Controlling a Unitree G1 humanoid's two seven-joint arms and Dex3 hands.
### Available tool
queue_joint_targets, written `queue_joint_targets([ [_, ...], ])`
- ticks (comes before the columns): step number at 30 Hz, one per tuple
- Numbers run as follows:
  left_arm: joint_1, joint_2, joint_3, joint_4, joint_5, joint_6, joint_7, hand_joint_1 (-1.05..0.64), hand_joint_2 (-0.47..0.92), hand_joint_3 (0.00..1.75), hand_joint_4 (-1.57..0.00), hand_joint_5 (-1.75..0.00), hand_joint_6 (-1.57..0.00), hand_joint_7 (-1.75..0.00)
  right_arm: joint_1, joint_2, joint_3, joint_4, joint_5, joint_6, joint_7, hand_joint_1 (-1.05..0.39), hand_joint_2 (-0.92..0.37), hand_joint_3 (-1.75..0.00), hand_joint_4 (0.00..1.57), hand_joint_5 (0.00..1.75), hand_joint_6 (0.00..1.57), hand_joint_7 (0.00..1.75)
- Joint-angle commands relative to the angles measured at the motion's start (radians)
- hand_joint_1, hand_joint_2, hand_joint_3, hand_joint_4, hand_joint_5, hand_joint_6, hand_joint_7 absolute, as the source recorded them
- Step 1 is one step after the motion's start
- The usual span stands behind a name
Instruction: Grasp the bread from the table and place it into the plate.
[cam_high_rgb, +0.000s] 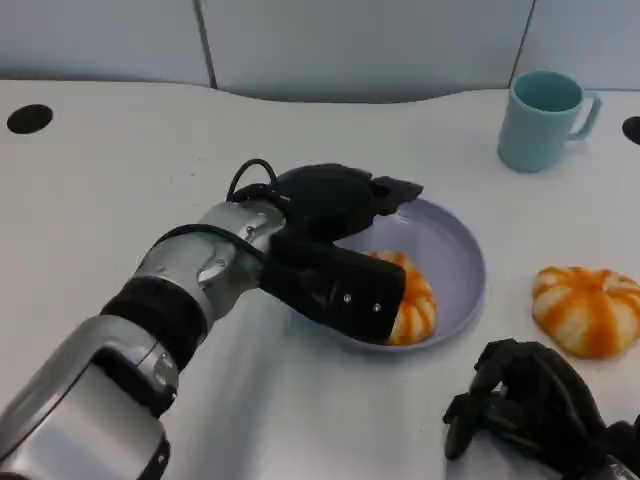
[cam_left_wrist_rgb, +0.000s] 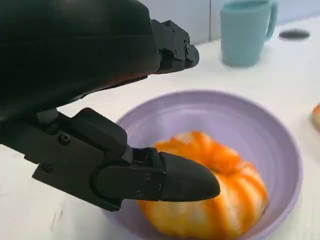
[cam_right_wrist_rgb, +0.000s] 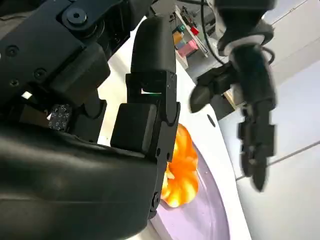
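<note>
Head view adds a second bread (cam_high_rgb: 588, 309) beside the plate (cam_high_rgb: 455, 250).

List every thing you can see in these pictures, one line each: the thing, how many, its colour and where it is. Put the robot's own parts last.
Bread: two, orange and white; one in the plate, partly behind the left hand; the other on the table right of the plate.
Plate: one, lilac, middle of the table.
Mug: one, pale teal, upright at the far right, apart from the plate.
Table: one, white, with a dark round hole at far left and another at the far right edge.
Left hand: one, black, on a silver forearm, over the plate with fingers spread.
Right hand: one, black, fingers curled, at the near right of the table.
</note>
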Motion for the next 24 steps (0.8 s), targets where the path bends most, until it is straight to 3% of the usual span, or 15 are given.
queue_joint_targets([
  [1,0.1,0.063,0.096,-0.067,-0.102,-0.081,0.049,-0.89,0.92,0.42,-0.19,-0.16,-0.21,-0.15,0.005,-0.016,-0.007,0.017,-0.007,0.002,-0.017,-1.05,-0.49,-0.01,1.57,0.68,1.57,0.45],
  [6,0.267,0.121,0.223,-0.181,-0.274,-0.164,-0.003,-0.83,0.92,0.39,-0.2,-0.23,-0.25,-0.17,-0.007,-0.015,-0.011,0.032,-0.005,-0.004,-0.018,-1.05,-0.48,0.0,1.57,0.68,1.57,0.46],
  [9,0.296,0.129,0.239,-0.217,-0.299,-0.16,-0.028,-0.82,0.92,0.39,-0.19,-0.24,-0.25,-0.17,-0.008,-0.015,-0.012,0.035,-0.007,-0.009,-0.017,-1.05,-0.49,0.0,1.57,0.68,1.57,0.46],
  [13,0.52,0.105,0.415,-0.361,-0.705,-0.221,-0.224,-0.72,0.92,0.3,-0.28,-0.34,-0.27,-0.14,-0.027,-0.023,-0.02,0.06,-0.007,-0.008,-0.016,-1.05,-0.48,0.0,1.57,0.67,1.57,0.46],
  [16,0.629,0.088,0.484,-0.45,-0.889,-0.221,-0.325,-0.74,0.92,0.3,-0.38,-0.44,-0.33,-0.14,-0.036,-0.024,-0.024,0.077,-0.009,-0.022,-0.007,-1.05,-0.49,-0.01,1.57,0.67,1.57,0.44],
  [24,0.93,0.016,0.582,-0.748,-1.229,-0.008,-0.477,-0.67,0.92,0.27,-0.6,-0.6,-0.56,-0.17,-0.034,-0.03,-0.025,0.078,-0.008,-0.021,-0.001,-1.05,-0.49,0.0,1.57,0.67,1.57,0.45],
])
